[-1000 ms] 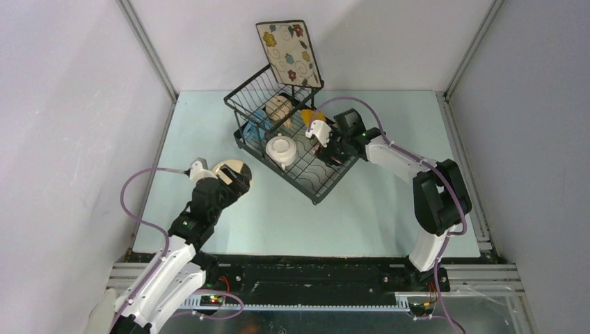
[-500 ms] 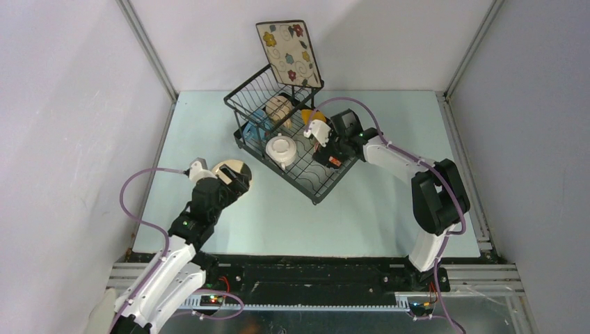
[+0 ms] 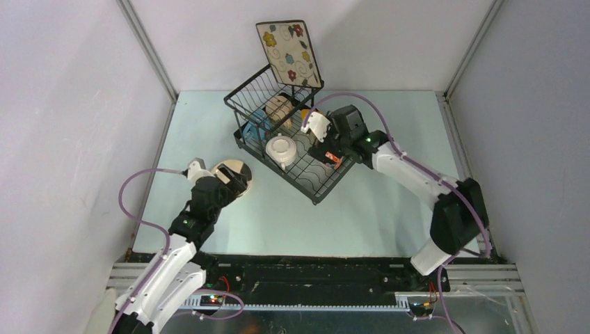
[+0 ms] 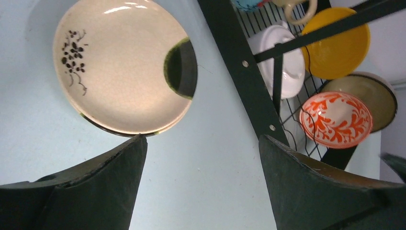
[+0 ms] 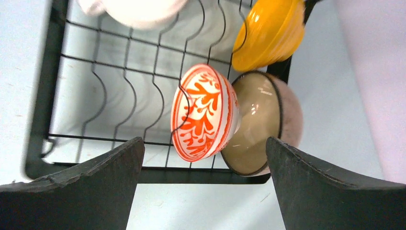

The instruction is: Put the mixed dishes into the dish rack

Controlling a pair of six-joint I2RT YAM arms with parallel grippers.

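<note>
1. If lowered carelessly into the dish rack's [image 5: 45, 96] tray, could topple the red-patterned bowl [image 5: 203, 112], on edge against the tan bowl [image 5: 261, 124], with the empty, wide-spread right gripper [image 5: 205, 141].
2. Off the rack's near-left side: cream round plate [image 4: 122, 67], lying flat, ahead of the left gripper [image 4: 202, 139], likewise spread and empty.
3. Could skid that plate rather than lift it.
4. Wrists only: the bowls' lean; overhead only: square cream floral plate [image 3: 289, 52], seemingly propped on the rack's far rim.
</note>
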